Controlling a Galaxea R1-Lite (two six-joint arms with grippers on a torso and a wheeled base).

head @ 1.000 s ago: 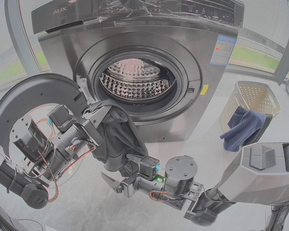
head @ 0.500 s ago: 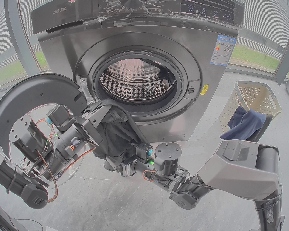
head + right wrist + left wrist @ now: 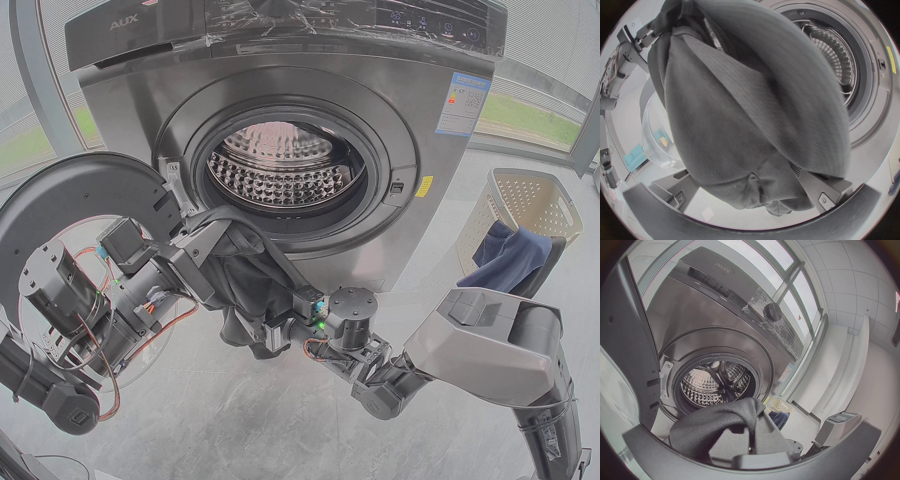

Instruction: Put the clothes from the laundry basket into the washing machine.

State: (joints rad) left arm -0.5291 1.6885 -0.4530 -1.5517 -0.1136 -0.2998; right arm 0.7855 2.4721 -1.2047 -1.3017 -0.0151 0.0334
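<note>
I hold the dark garment (image 3: 250, 281) by its top edge, left gripper (image 3: 212, 232) fingers clamped on it just below the washing machine (image 3: 387, 112) opening, so the right gripper (image 3: 251, 332), fingers spread around the dangling hem, can lift it in.

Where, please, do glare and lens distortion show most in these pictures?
Head view: daylight glints off the drum. Left wrist view: bright windows, their frames bowed, corners black. Right wrist view: the dark garment bulges close to the lens, corners black.
</note>
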